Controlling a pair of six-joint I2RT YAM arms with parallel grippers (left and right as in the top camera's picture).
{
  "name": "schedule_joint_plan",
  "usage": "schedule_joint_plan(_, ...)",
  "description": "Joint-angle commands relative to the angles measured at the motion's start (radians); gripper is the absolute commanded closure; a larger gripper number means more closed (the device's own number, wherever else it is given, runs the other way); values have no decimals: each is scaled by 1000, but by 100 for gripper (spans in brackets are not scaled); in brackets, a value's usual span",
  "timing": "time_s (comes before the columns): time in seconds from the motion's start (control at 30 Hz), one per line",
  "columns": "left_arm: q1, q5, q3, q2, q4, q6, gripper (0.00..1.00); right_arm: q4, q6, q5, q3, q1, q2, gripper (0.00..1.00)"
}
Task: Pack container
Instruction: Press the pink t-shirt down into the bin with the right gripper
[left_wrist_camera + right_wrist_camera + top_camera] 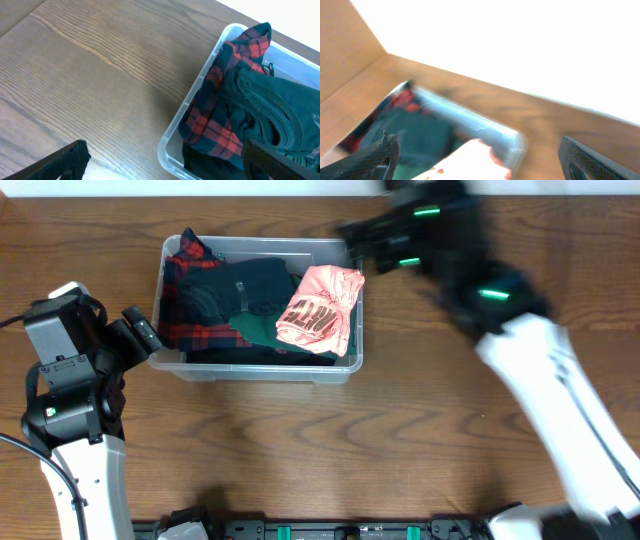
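Overhead: container (260,370) lies just beside left fingers (142,333), below right fingers (358,238) (both pairs wide apart, empty).

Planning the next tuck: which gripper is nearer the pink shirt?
Right. The right gripper is at the far right corner of the container, just beside the pink shirt; the left gripper is outside its opposite, left end.

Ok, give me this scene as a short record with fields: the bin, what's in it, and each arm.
container: clear bin on the table, no lid
contents: red plaid shirt at left, dark green garment in the middle, pink shirt at right
left end effector: open, empty, beside the bin's left end
right end effector: open, empty, blurred, by the far right corner
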Motion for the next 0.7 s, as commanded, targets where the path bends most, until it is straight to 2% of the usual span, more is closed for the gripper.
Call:
schedule_joint_plan(0.0, 3, -12, -2, 0, -2, -16, 2, -56, -71, 21, 1, -32, -90, 1)
schedule_joint_plan(0.2, 3, -12, -2, 0, -2, -16, 2, -156, -68, 17, 1, -44, -219, 1)
schedule_joint_plan(0.33, 3, -12, -2, 0, -1, -16, 2, -310, -75, 34, 1, -44, -269, 1)
schedule_joint_plan(0.47, 3, -12, -2, 0, -2, -16, 2, -403, -90, 163, 1, -45, -313, 1)
schedule_joint_plan(0.67, 3, -12, -2, 0, -2, -16, 2, -452, -90, 404, 1, -47, -387, 1)
